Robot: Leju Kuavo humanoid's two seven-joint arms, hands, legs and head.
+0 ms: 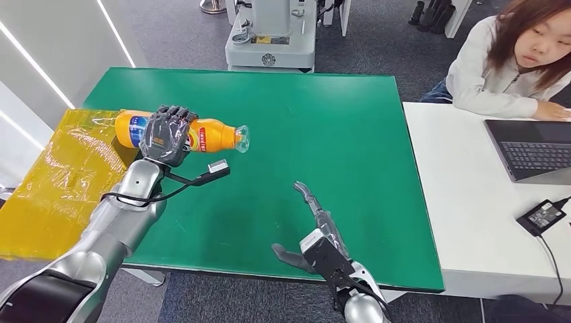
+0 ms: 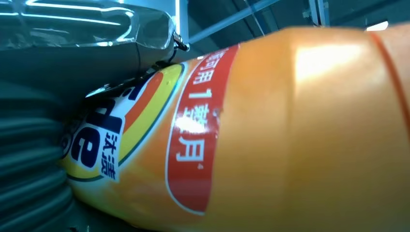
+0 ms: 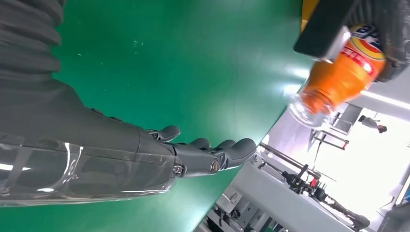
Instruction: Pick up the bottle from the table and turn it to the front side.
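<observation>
The left hand [image 1: 167, 136] holds the orange bottle [image 1: 215, 136] around its labelled middle, fingers wrapped over it, at the far left of the green counter [image 1: 337, 134], the bottle lying sideways with its clear cap pointing right. The right hand [image 1: 316, 232] hovers near the front edge, fingers spread and holding nothing. The bottle looks like smooth, stiff plastic, probably slippery and fairly heavy if full; the middle seems the safest place to grip.

Left hand [image 1: 166, 136] is gripping orange bottle [image 1: 215, 136] around its middle, bottle lying sideways, clear cap end pointing right, over green table [image 1: 323, 134]. Right hand [image 1: 316, 235] is hovering with fingers spread, holding nothing, near table's front edge. Person [image 1: 512, 60] is sitting by laptop [image 1: 532, 148].
</observation>
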